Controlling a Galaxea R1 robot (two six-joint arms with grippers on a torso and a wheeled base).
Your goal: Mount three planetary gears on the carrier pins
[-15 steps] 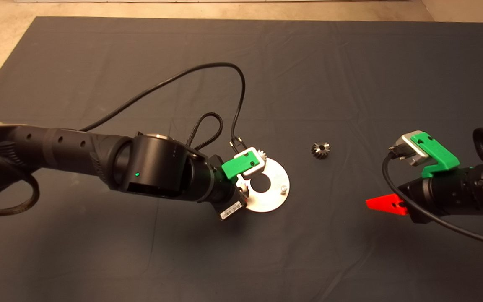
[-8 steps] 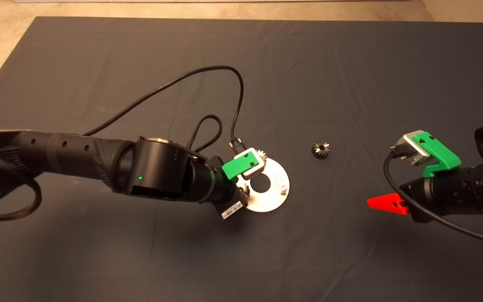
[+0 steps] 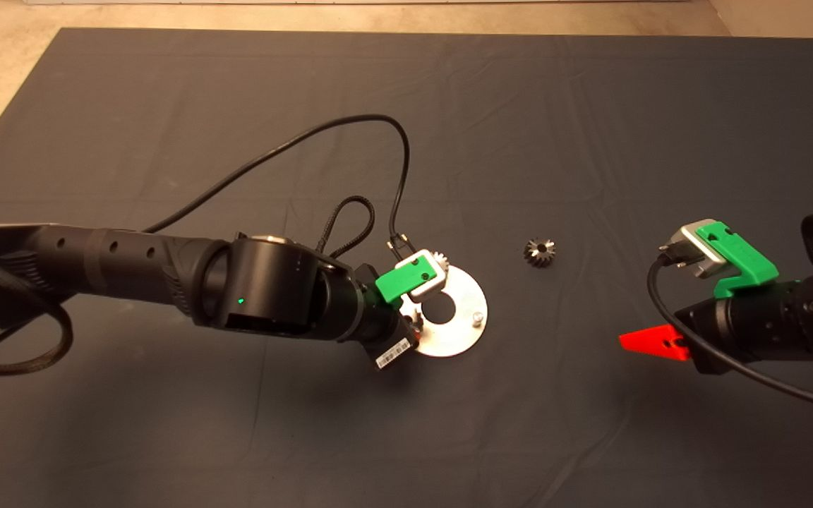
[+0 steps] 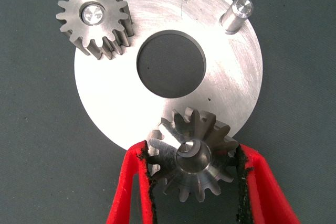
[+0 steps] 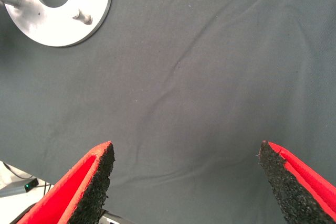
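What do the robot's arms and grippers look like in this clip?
Both arms are black and tubular, trailing black cables. Left arm shows a green indicator light and a white barcode label. Each wrist has a green mount with a silver camera. Right gripper has red fingers with black pads.

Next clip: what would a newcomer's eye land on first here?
The left gripper, its fingers shut on a gear tilted over a pin at the round plate edge. One gear already sits on a pin, another lies on the mat, and the open right gripper waits apart.

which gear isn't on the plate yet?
The loose gear on the mat, right of the plate. One gear sits on a pin; the left gripper holds another gear at the plate's edge.
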